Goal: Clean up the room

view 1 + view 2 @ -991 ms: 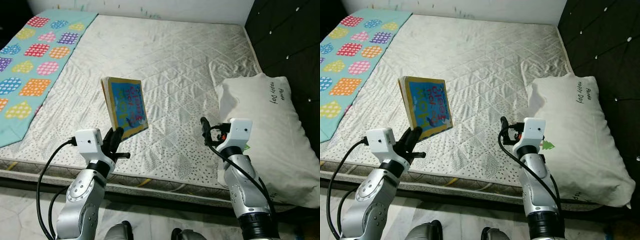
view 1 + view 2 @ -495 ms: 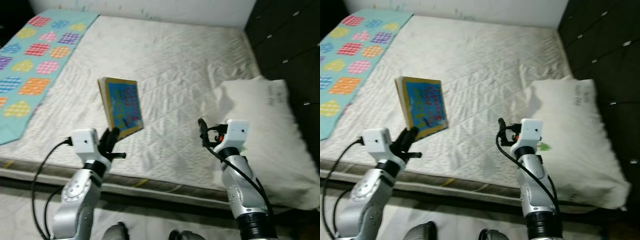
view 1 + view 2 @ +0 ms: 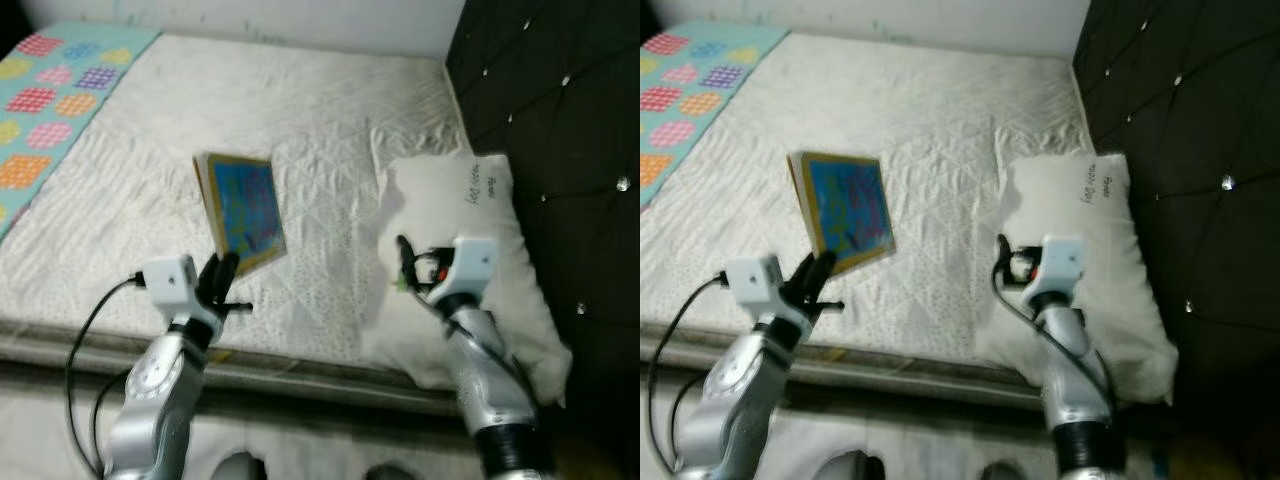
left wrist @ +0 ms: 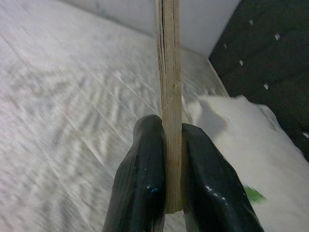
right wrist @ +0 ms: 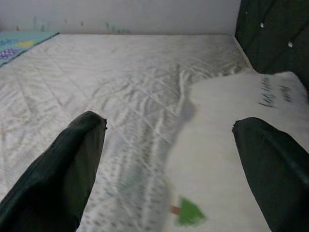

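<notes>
Item 1: thin blue picture book with a yellow border (image 3: pixel 243 212), held upright in the air above the near part of the white quilted mattress (image 3: pixel 300 110), clear of the bedding. Item 2: left gripper (image 4: pixel 166 164), its 2 black fingers (image 4: pixel 140 179) clamped flat on the book's lower edge, 1 on each cover. Item 3: right gripper (image 5: pixel 169 159), fingers spread wide and holding nothing, raised over the near edge of the white pillow with dark lettering and a small green tree mark (image 3: pixel 470 220), which lies on the mattress against the black buttoned headboard (image 3: pixel 560 110). Item 4: turquoise blanket with coloured patches (image 3: pixel 45 95), at the far left of the bed. Risks, as judged: the grip takes only a narrow strip at the book's base, so the tall, top-heavy cover could pivot or slide out if the arm swings or the robot walks briskly; the blurred head views suggest the body is in motion, which would add to that; the wide right fingers could snag the pillow.
</notes>
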`<state>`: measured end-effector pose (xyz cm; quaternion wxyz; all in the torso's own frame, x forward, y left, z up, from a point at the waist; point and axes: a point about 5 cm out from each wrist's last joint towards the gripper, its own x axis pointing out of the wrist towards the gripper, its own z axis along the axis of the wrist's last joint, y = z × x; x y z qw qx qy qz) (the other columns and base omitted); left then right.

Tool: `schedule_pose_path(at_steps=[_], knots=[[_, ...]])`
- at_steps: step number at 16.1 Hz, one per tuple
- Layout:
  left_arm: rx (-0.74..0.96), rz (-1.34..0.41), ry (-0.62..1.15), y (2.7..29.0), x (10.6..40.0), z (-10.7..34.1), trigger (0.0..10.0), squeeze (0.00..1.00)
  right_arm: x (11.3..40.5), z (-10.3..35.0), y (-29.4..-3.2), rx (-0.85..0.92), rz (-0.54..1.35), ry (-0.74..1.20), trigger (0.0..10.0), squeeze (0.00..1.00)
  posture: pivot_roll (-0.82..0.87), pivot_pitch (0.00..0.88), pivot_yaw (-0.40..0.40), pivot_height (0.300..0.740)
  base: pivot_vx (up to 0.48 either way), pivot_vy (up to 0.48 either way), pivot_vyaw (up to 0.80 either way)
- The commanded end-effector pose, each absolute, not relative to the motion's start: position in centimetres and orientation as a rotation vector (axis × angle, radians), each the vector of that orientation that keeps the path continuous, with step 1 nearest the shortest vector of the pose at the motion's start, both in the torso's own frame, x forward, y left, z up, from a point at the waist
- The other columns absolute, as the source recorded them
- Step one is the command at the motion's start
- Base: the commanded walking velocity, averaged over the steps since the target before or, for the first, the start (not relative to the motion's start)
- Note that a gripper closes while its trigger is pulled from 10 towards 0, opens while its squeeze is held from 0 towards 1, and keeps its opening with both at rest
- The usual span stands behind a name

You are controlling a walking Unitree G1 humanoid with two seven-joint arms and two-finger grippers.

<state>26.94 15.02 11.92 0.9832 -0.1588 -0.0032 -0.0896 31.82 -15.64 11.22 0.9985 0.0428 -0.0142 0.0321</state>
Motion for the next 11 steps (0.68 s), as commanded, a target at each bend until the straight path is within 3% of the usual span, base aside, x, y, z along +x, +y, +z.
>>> schedule_pose_path(at_steps=[1, 11], knots=[[-0.312, -0.201, -0.044, 14.68, 26.96, 12.66, 10.0, 0.0, 31.73, 10.98, -16.04, 0.087, 0.052, -0.019, 10.0, 0.0, 0.07, 0.142, -0.016, 0.74, 0.0, 0.0, 0.0], [-0.32, -0.207, -0.046, 14.7, 26.95, 12.64, 10.0, 0.0, 31.7, 10.82, -16.05, 0.081, 0.052, -0.015, 10.0, 0.0, 0.07, 0.145, -0.015, 0.74, 0.0, 0.0, 0.0]])
